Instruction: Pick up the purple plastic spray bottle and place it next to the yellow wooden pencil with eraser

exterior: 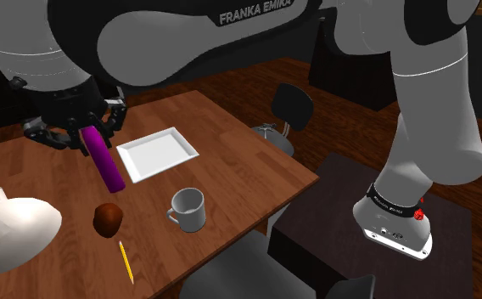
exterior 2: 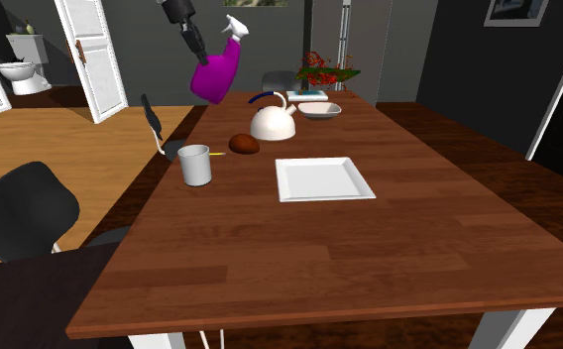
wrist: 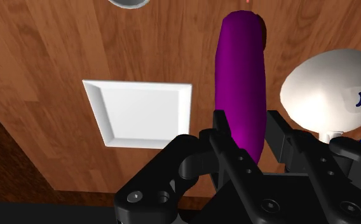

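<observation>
Bottle (exterior 2: 215, 74), purple w/ a white spray head (exterior 2: 237, 26), hangs tilted in the air above the table (exterior 2: 418, 238), near the white teapot (exterior 2: 273, 123). The gripper (wrist: 248, 130) is clenched on it: in the wrist view both black fingers (wrist: 218, 130) press on its narrow sides, and the body points away toward the table.

Handling, as I judge: probably light, hollow, smooth and a bit slippery. The walls may give under a strong squeeze, but it is not fragile. The hold looks near one end, so the long body can swing; a grip closer to the middle would be steadier.

Pencil (exterior: 126, 262), yellow, lies near the table edge, just beside a brown lump (exterior: 106, 219) and near a mug (exterior: 188, 209), so lowering there needs care.
</observation>
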